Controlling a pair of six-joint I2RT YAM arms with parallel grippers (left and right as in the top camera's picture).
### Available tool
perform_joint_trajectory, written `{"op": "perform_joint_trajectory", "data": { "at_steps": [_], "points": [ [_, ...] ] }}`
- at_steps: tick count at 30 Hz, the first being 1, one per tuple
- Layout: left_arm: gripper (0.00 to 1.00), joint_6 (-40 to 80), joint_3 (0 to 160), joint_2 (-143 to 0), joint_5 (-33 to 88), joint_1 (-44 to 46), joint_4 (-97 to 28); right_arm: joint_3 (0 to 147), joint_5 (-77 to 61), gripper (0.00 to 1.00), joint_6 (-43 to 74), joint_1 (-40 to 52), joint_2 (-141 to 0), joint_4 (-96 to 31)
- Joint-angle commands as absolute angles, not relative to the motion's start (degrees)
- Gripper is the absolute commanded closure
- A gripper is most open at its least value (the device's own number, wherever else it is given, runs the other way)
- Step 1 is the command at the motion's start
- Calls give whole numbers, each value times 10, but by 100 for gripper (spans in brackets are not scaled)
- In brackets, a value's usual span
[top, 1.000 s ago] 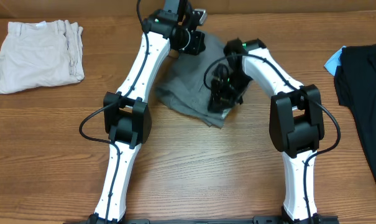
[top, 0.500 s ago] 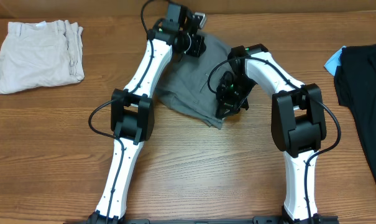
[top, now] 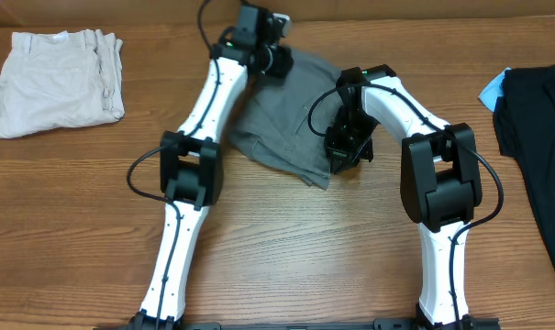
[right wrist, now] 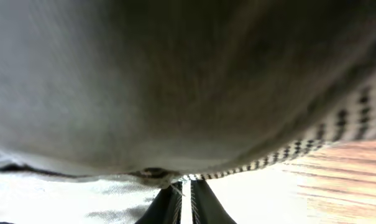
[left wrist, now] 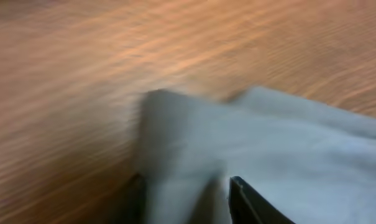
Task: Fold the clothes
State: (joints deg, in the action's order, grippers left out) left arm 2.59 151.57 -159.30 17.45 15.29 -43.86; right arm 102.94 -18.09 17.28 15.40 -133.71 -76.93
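Observation:
The grey shorts (top: 282,124) lie bunched at the table's far centre. My left gripper (top: 277,60) hovers at their far edge. In the blurred left wrist view its jaws stand apart, and a fold of the grey cloth (left wrist: 250,137) lies between the fingertips (left wrist: 247,196). My right gripper (top: 344,151) is at the shorts' right edge. Seen from the right wrist, its fingers (right wrist: 203,202) are almost together, pinching the hem, and the grey cloth (right wrist: 175,81) hangs across most of that view, with a checked lining strip (right wrist: 355,118) showing.
Cream-white folded shorts (top: 57,81) lie at the far left. A black garment (top: 538,128) and a blue item (top: 491,90) sit at the right edge. Bare wooden table (top: 295,247) stretches in front between the two arms.
My left gripper has opened and let go of the cloth, shifting slightly left. My right gripper moved right toward the shorts' edge and closed further.

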Motion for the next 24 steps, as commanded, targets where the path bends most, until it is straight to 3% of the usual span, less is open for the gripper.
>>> {"op": "perform_joint_trajectory", "data": {
  "at_steps": [1,3,6,9,10,11,12,16,24],
  "points": [
    [12,17,1555,-1491,148,118,-484,1027,-150,84,183,141,-1324,-746],
    [0,17,1555,-1468,148,107,-519,1036,-143,76,183,131,-1324,-744],
    [0,17,1555,-1446,159,84,-595,1072,-140,55,183,103,-1324,-761],
    [0,-4,1553,-1451,220,62,-661,1120,-139,41,182,71,-1324,-781],
    [0,-23,1553,-1458,250,56,-680,1140,-139,32,182,59,-1323,-788],
    [0,-40,1553,-1465,271,51,-695,1159,-140,13,180,48,-1323,-794],
    [0,-56,1553,-1483,291,45,-713,1196,-140,0,176,29,-1323,-809],
    [0,-100,1553,-1541,358,43,-732,1269,-140,0,176,-20,-1323,-848],
    [0,-157,1553,-1614,425,58,-732,1272,-84,0,176,-83,-1323,-854]
  ]
}}
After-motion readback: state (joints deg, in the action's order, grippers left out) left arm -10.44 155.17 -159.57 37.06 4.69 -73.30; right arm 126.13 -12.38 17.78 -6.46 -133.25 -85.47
